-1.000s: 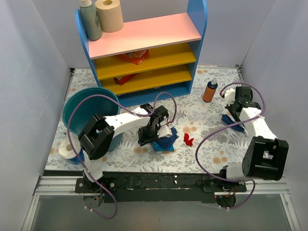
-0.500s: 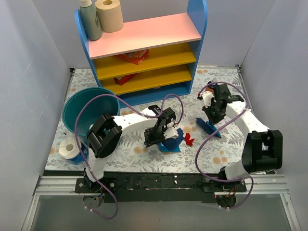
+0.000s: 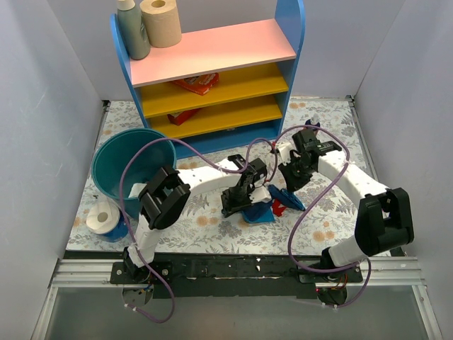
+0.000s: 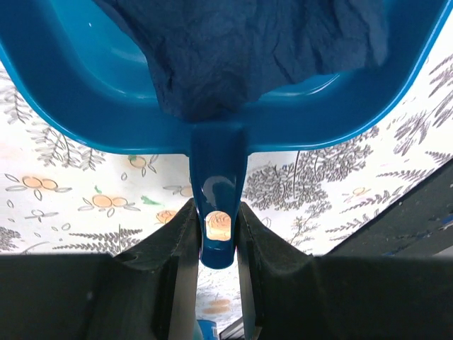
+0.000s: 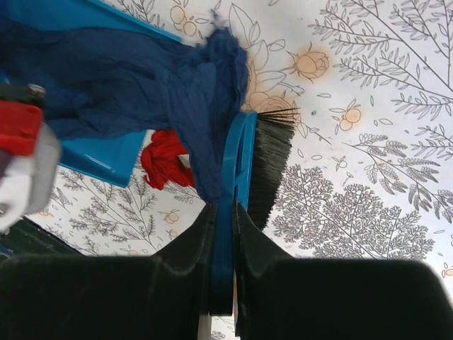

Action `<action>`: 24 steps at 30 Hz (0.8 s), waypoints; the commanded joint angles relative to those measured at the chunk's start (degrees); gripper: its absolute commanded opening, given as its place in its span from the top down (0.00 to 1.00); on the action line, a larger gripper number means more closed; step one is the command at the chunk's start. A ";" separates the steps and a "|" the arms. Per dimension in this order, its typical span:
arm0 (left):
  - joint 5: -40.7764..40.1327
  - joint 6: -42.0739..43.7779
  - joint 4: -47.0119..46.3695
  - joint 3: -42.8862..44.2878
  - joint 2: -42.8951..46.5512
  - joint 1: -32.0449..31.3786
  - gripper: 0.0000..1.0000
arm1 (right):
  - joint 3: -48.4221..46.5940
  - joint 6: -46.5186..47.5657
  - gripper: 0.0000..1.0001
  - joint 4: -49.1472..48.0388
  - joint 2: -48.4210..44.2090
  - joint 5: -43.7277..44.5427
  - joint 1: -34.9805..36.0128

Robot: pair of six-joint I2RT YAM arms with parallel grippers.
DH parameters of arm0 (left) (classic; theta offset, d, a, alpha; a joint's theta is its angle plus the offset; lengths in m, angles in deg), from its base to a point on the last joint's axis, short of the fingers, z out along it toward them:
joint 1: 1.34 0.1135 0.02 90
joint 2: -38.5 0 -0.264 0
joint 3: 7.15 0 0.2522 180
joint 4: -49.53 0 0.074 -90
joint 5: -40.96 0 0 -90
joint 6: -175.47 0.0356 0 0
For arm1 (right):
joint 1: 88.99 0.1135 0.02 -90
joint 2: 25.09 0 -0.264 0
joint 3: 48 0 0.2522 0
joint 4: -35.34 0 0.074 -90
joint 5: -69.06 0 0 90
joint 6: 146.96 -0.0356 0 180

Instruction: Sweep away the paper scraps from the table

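My left gripper [image 4: 216,230] is shut on the handle of the blue dustpan [image 4: 85,92], which rests on the table [image 3: 198,227] at mid front [image 3: 259,213]. A dark blue paper scrap [image 4: 241,49] lies in the pan. My right gripper [image 5: 224,219] is shut on the handle of the small hand brush [image 5: 237,152], whose dark bristles [image 5: 272,159] point away from the cloth. The brush [image 3: 285,196] stands at the pan's right edge. A red scrap [image 5: 164,159] lies between brush and pan, also in the top view [image 3: 277,208]. The dark blue scrap [image 5: 127,78] drapes over the pan's lip against the brush.
A teal bucket [image 3: 131,170] stands at the left, with a white paper roll [image 3: 102,216] in front of it. The pink, yellow and blue shelf unit [image 3: 212,71] fills the back. An orange bottle is hidden behind the right arm [image 3: 354,180].
My right arm has swung left from the table's right side, bringing the brush up to the dustpan and the red scrap. My left gripper has slid the dustpan a little to the right.
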 commanded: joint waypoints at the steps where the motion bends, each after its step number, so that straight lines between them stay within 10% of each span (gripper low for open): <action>1: 1.38 -1.32 -0.89 3.91 -1.46 -0.54 1.00 | 1.43 -1.86 0.99 4.45 4.96 -3.78 1.91; 4: 2.08 -1.68 -0.63 6.37 -2.96 -0.63 1.00 | 1.07 -1.86 0.99 4.45 5.93 -3.78 2.09; 5: 2.34 -1.85 -0.72 7.33 -3.22 -0.63 1.00 | 1.07 -18.57 0.99 -1.99 6.19 -29.54 2.09; 9: 2.78 -2.55 -1.24 8.66 -3.93 -0.63 1.00 | 1.25 -22.16 0.99 -3.55 6.63 -35.07 2.09; 24: 0.85 -1.94 -7.12 -1.18 2.74 -0.55 1.00 | -0.86 -10.84 0.99 -0.12 -0.03 -16.01 2.09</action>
